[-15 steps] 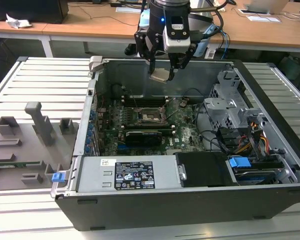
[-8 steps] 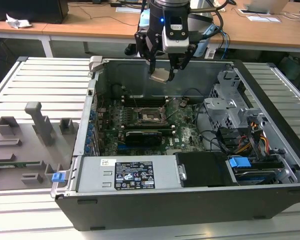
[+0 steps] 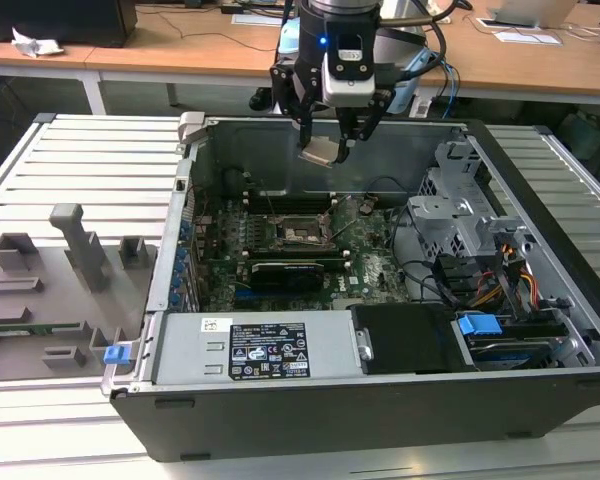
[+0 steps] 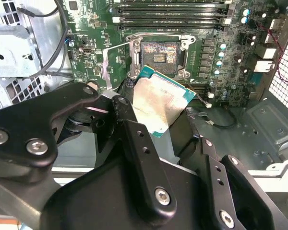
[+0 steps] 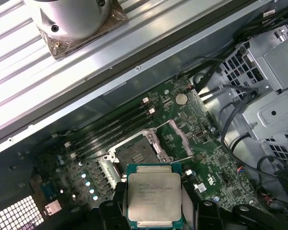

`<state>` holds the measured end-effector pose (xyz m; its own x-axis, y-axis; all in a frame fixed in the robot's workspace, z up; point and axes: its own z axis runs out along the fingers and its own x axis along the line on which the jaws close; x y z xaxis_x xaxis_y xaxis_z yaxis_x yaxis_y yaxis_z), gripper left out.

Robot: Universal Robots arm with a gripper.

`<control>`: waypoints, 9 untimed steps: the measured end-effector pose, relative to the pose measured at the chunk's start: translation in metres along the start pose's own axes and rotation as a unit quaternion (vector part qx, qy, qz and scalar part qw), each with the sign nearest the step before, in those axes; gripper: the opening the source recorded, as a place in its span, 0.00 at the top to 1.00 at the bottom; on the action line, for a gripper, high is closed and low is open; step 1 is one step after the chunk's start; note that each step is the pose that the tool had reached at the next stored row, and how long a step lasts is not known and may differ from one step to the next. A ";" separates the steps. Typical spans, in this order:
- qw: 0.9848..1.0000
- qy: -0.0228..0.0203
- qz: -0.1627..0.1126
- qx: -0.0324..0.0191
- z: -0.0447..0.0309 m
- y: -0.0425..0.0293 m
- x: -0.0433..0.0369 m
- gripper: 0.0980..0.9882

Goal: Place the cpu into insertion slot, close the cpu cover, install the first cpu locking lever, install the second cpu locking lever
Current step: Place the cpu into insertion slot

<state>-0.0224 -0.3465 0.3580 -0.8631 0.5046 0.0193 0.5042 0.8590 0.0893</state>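
Note:
My gripper (image 3: 326, 140) hangs above the back of the open computer case, shut on the cpu (image 3: 320, 152), a flat silver-beige chip held by its edges. In both wrist views the cpu (image 5: 153, 194) (image 4: 158, 103) sits between the black fingers (image 5: 110, 211), well above the board. The insertion slot (image 3: 302, 232) (image 5: 134, 155) (image 4: 159, 53) is a square black socket on the green motherboard, below and in front of the chip, and lies bare. The cpu cover (image 5: 180, 139) (image 4: 109, 62) stands swung open beside the socket.
The case walls (image 3: 195, 200) surround the board. A power supply (image 3: 265, 350) runs along the front. A metal drive cage (image 3: 460, 210) with cables fills the exterior view's right. Memory slots (image 5: 115, 127) lie behind the socket. A grey fixture tray (image 3: 50, 290) sits outside at the left.

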 end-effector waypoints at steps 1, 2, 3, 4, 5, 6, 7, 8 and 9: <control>1.000 0.000 0.002 0.000 0.0001 0.0000 0.0000 0.50; 1.000 0.000 0.003 0.000 0.0002 0.0000 0.0000 0.50; 1.000 0.000 0.004 0.000 0.0002 0.0000 0.0000 0.50; 1.000 -0.001 0.006 0.000 0.0003 0.0000 0.0000 0.50; 1.000 -0.001 0.008 0.000 0.0004 0.0000 0.0000 0.50; 1.000 -0.001 0.010 0.000 0.0005 -0.0001 0.0000 0.50; 1.000 -0.001 0.011 0.000 0.0005 -0.0001 0.0000 0.50; 1.000 -0.001 0.013 0.000 0.0006 -0.0001 0.0000 0.50; 1.000 -0.001 0.014 0.000 0.0007 -0.0001 0.0000 0.50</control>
<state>-0.0224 -0.3465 0.3573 -0.8486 0.5286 0.0193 0.5281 0.8445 0.0893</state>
